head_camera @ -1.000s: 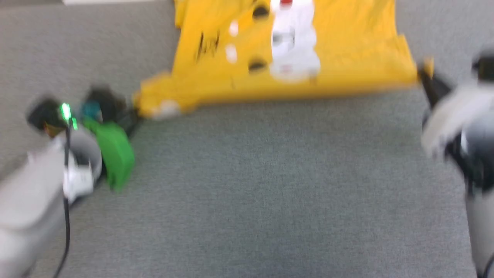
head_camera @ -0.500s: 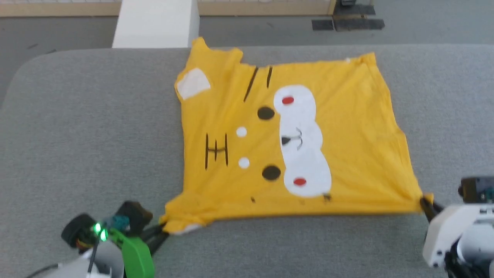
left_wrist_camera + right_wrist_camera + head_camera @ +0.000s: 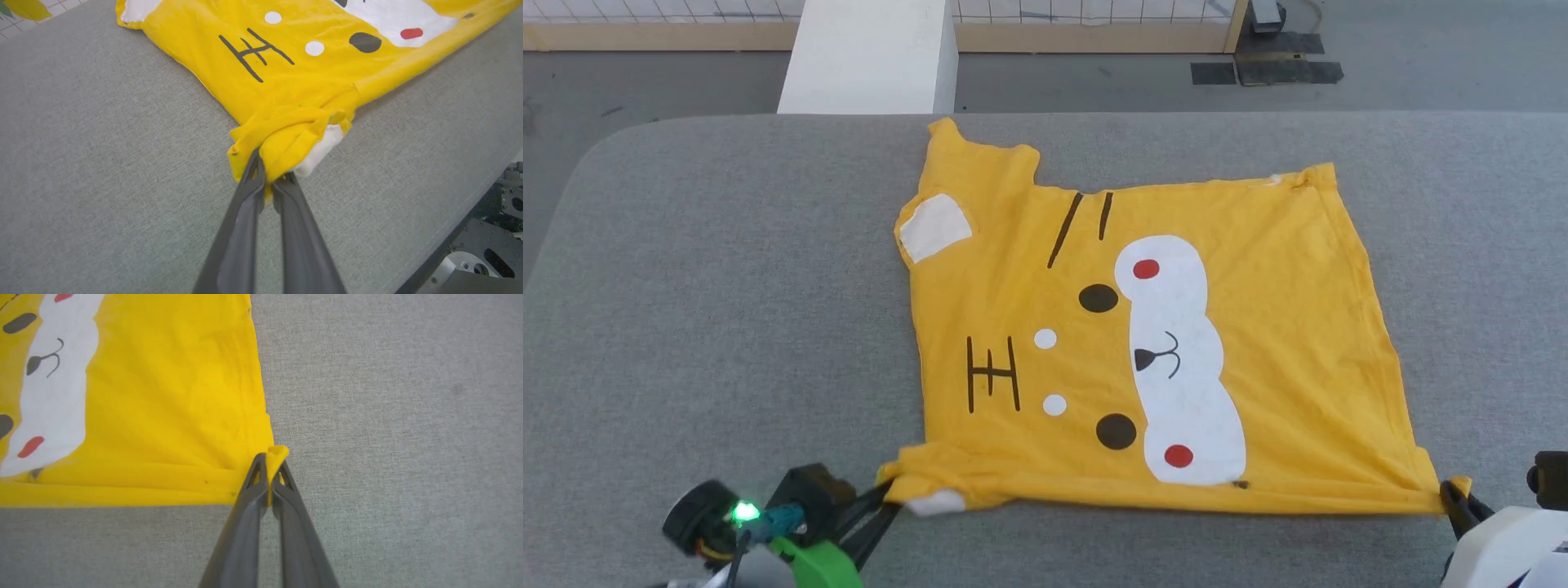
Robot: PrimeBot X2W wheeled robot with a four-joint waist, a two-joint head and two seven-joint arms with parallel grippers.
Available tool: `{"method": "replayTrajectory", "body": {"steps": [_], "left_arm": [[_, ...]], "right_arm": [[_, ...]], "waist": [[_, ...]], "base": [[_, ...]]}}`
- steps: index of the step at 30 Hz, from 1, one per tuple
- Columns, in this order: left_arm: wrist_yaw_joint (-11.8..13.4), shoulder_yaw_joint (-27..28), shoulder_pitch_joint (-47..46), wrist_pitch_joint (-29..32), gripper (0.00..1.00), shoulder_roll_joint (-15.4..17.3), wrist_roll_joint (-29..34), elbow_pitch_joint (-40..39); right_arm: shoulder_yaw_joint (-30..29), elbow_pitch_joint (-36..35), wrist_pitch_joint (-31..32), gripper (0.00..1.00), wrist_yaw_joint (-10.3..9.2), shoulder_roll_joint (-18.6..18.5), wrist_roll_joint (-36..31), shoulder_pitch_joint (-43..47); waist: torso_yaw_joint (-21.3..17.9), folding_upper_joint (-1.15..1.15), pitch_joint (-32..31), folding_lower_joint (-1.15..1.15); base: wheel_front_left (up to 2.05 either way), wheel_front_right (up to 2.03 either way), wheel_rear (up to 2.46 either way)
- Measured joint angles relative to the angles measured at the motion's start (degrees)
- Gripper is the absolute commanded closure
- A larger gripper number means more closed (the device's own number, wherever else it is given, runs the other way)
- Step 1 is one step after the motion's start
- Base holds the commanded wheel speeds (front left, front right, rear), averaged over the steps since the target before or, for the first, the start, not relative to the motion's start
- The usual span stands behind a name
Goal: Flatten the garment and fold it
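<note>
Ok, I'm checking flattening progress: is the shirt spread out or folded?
Spread, face up, not folded: the garment lies open, though its near sleeve is bunched at the left gripper.

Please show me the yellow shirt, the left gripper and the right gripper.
yellow shirt (image 3: 1282, 327), head view, plain yellow cloth beside muzzle
left gripper (image 3: 269, 171), left wrist view, between fingertips clamping sleeve
right gripper (image 3: 270, 459), right wrist view, between fingertips clamping corner

Grey fabric-topped table (image 3: 727, 327) in front of me, rounded far-left corner. On it the garment (image 3: 1282, 327), spread mostly flat, face print up, sideways to me, right of centre. Its near edge is bunched and rolled, close to my side of the table.
</note>
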Motion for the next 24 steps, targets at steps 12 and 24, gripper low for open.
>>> {"method": "replayTrajectory", "body": {"steps": [12, 24], "left_arm": [[-4.53, 3.55, -12.48, -1.83, 1.0, -5.14, 2.8, 6.46], [-9.81, 6.44, -19.65, 0.78, 1.0, -9.24, -3.13, 18.18]], "right_arm": [[4.58, 4.09, -5.3, 1.0, 0.0, -2.68, -1.42, -12.15], [8.04, 13.73, -1.09, 1.0, 0.0, -6.15, -1.37, -26.72]], "waist": [[-1.59, 0.0, 3.39, 0.0], [-2.58, 0.0, 10.15, 0.0]], "base": [[0.0, 0.0, 0.0], [0.0, 0.0, 0.0]]}}
